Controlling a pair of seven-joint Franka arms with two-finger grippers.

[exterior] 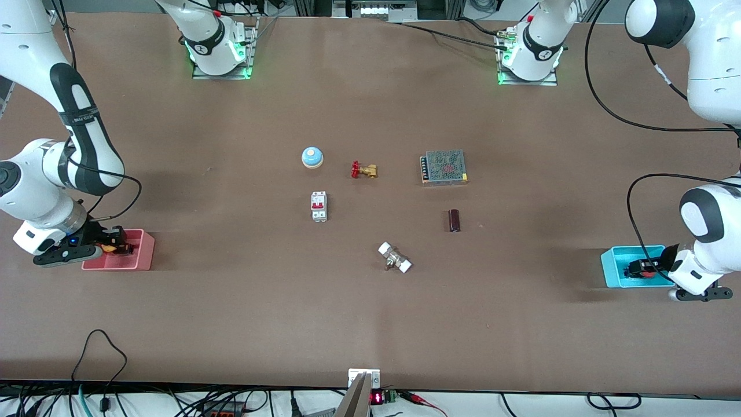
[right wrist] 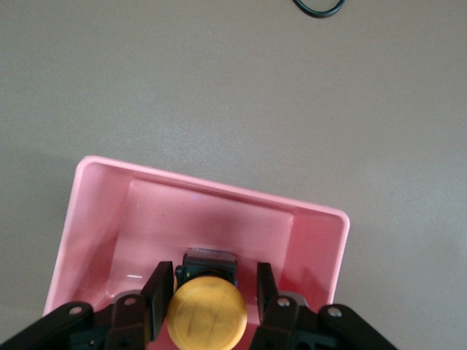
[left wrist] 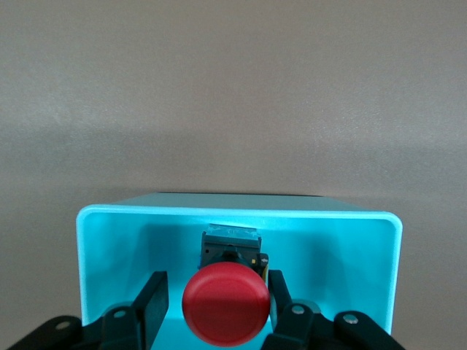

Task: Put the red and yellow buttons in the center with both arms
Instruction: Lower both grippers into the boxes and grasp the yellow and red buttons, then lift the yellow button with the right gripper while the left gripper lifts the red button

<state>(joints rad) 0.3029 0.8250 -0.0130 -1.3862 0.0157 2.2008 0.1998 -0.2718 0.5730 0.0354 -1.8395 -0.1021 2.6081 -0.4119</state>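
Note:
The red button (left wrist: 226,306) sits in the cyan bin (left wrist: 117,240) at the left arm's end of the table. My left gripper (left wrist: 217,281) is down in that bin, open, with one finger (left wrist: 155,292) on each side of the cap. In the front view the left gripper (exterior: 637,270) is at the cyan bin (exterior: 613,272). The orange-yellow button (right wrist: 206,312) sits in the pink bin (right wrist: 102,211) at the right arm's end. My right gripper (right wrist: 214,273) is open astride it. In the front view the right gripper (exterior: 117,243) is in the pink bin (exterior: 142,258).
Mid-table lie a blue dome bell (exterior: 312,157), a brass valve with a red handwheel (exterior: 365,170), a meshed power supply (exterior: 444,167), a white breaker (exterior: 319,206), a dark cylinder (exterior: 454,220) and a white-ended fitting (exterior: 395,257).

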